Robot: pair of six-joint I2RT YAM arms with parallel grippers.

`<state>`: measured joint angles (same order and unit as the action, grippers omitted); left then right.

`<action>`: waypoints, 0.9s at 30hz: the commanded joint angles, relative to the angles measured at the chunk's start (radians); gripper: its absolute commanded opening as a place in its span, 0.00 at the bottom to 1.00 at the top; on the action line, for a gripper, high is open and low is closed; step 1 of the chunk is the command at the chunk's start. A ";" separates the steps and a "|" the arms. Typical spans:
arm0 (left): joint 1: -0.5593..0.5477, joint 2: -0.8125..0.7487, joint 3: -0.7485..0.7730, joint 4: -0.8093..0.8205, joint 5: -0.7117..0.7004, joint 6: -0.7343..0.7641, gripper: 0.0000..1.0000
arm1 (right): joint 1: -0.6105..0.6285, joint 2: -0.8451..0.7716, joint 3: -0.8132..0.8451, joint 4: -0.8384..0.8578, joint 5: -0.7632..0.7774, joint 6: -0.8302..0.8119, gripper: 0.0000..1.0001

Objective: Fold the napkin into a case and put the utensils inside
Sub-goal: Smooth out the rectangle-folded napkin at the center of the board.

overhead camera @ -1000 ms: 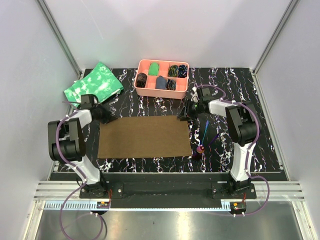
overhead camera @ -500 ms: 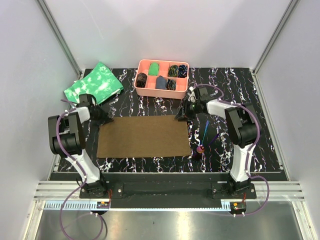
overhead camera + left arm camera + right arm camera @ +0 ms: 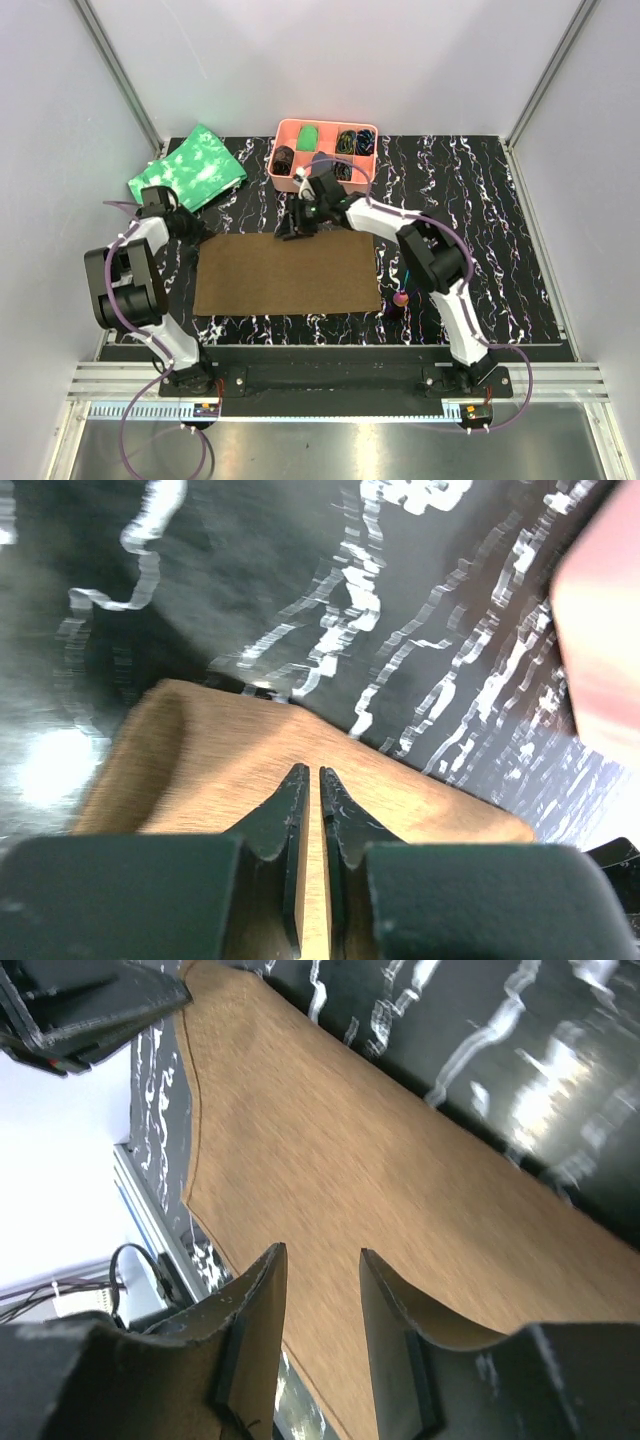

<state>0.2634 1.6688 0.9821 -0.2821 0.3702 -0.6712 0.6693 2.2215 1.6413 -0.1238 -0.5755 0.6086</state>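
The brown napkin (image 3: 288, 275) lies flat as a wide rectangle in the middle of the table. My left gripper (image 3: 197, 233) sits low at its far-left corner; the left wrist view shows the jaws (image 3: 309, 770) a narrow slit apart over the napkin (image 3: 200, 750), nothing between them. My right gripper (image 3: 290, 230) hovers at the middle of the napkin's far edge, open (image 3: 321, 1250) and empty above the cloth (image 3: 330, 1140). The utensils (image 3: 403, 290) lie right of the napkin, pink-red end nearest me, partly behind the right arm.
A pink compartment tray (image 3: 325, 122) with small items stands at the back centre, just behind the right gripper, and shows as a pink blur (image 3: 600, 630) in the left wrist view. A green mottled cloth (image 3: 188, 168) lies at the back left.
The right arm has swung left from the napkin's far-right corner to the middle of its far edge, jaws a little wider. The left jaws have stayed all but shut at the far-left corner.
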 commanded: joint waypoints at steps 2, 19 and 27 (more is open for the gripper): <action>0.045 0.046 0.021 -0.031 -0.027 0.038 0.10 | 0.029 0.131 0.205 0.038 -0.004 0.077 0.44; 0.062 0.109 0.136 -0.126 -0.134 0.105 0.10 | 0.026 0.319 0.381 -0.062 0.029 0.024 0.41; 0.057 0.094 0.121 -0.115 -0.165 0.111 0.09 | -0.042 0.078 0.114 -0.007 0.051 -0.029 0.46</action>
<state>0.3202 1.8038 1.0866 -0.4168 0.2543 -0.5880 0.6827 2.4397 1.8462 -0.1352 -0.5545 0.6338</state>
